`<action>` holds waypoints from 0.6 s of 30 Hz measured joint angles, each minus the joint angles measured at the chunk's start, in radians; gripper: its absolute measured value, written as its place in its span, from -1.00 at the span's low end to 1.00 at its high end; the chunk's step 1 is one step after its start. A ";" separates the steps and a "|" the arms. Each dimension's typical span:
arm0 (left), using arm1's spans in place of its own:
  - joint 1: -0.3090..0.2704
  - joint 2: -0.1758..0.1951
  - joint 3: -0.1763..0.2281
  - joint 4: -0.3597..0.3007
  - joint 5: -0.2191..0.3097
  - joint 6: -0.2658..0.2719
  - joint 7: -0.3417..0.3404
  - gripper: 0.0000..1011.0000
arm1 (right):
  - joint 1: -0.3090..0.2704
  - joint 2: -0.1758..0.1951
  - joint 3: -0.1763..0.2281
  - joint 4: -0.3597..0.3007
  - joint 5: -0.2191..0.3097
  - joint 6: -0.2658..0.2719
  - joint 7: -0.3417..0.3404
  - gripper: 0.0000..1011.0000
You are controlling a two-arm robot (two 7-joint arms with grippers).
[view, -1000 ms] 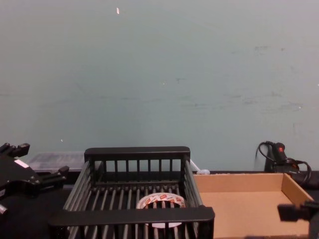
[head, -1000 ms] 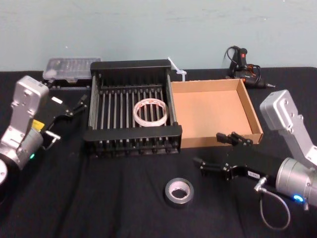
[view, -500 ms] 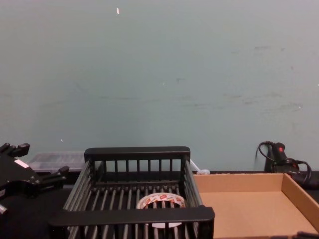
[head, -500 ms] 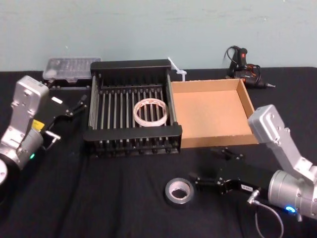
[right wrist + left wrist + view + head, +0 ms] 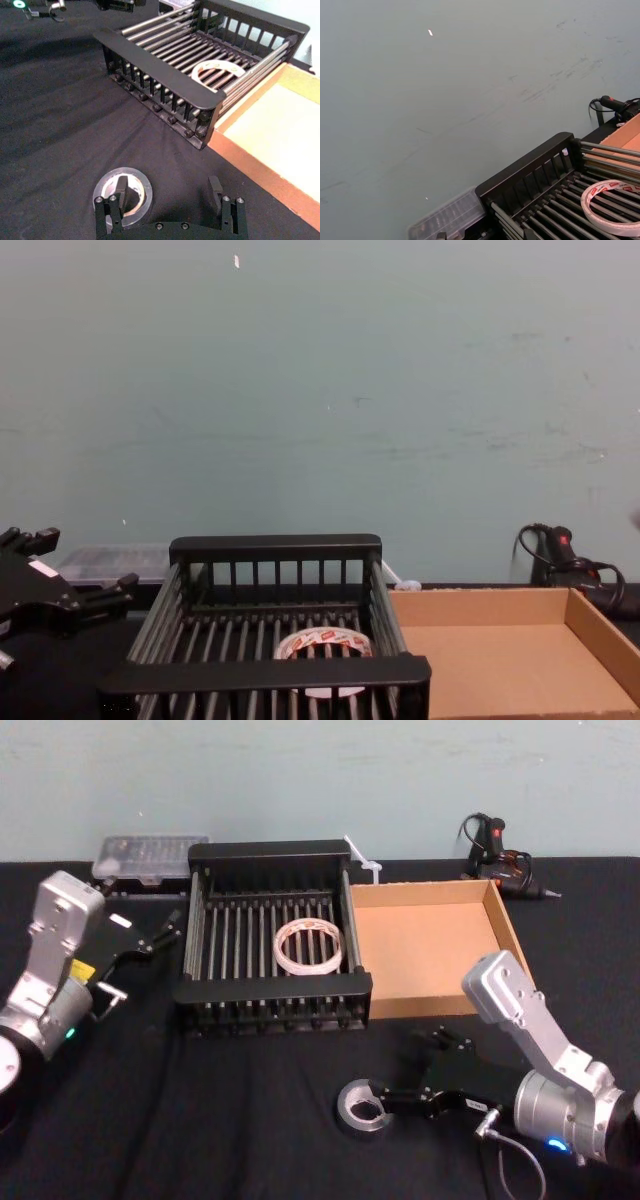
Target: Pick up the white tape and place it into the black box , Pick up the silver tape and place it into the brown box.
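Observation:
The white tape (image 5: 309,946) lies flat on the barred floor of the black box (image 5: 270,988), and it also shows in the left wrist view (image 5: 615,206) and the chest view (image 5: 322,644). To the right of the black box stands the brown box (image 5: 430,945), with nothing in it. The silver tape (image 5: 350,1106) lies on the black cloth in front of both boxes. My right gripper (image 5: 405,1070) is low at the silver tape (image 5: 141,190) and open, one finger (image 5: 121,191) over the roll's core, the other outside it. Left of the black box, my left gripper (image 5: 138,958) hangs open.
A clear plastic case (image 5: 150,855) sits behind the black box at the left. A glue gun (image 5: 495,850) with its cord lies at the back right. A white strip (image 5: 360,862) pokes out behind the boxes. Black cloth (image 5: 200,1120) covers the table.
My right gripper has moved left and toward the table's front, down to the silver tape, one finger now over its core. The left arm and both rolls have stayed put.

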 joint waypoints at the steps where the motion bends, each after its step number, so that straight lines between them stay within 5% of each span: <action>1: 0.000 0.000 0.000 0.000 0.000 0.000 0.000 0.98 | 0.002 -0.002 -0.002 0.003 -0.004 0.001 0.001 0.98; 18: 0.000 0.000 0.000 0.000 0.000 0.000 0.000 0.98 | 0.024 -0.040 -0.016 0.036 -0.062 0.027 0.028 0.98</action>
